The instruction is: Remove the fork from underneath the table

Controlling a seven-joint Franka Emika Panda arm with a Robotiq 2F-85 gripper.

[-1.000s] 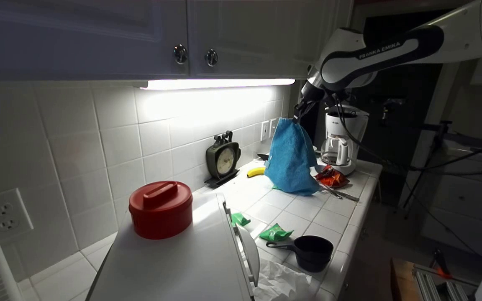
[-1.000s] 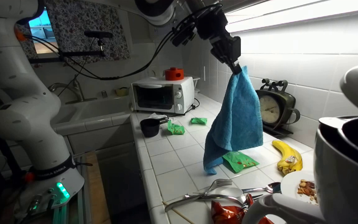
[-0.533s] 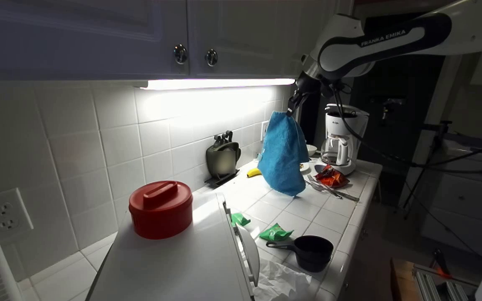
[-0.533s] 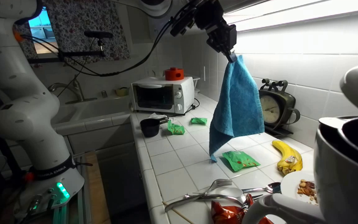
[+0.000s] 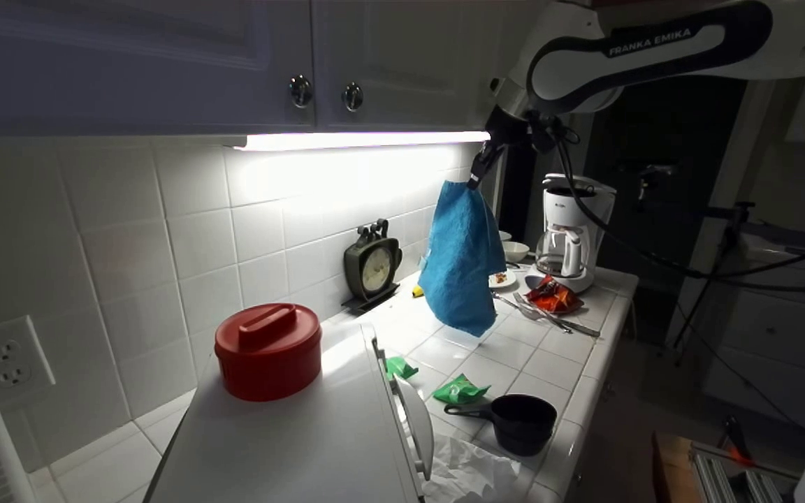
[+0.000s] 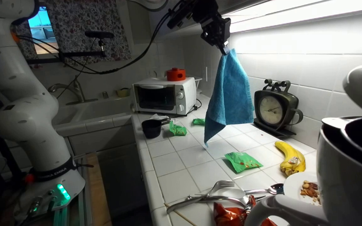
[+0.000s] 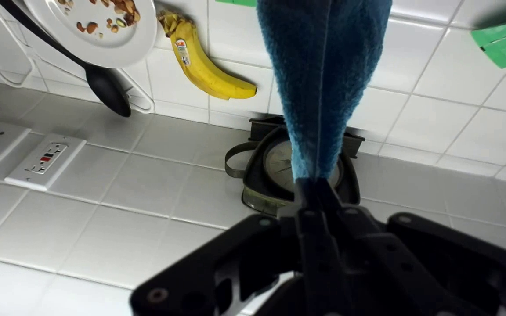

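now that the hand, clenched on the blue cloth, has risen and swung toward the toaster oven, the cloth dangles just below it, seemingly clear of the table. the fork lies uncovered among other cutlery, well below the hand toward the coffee maker, on top of the table, not underneath; so the way to it looks free, though its removal seems not yet begun.
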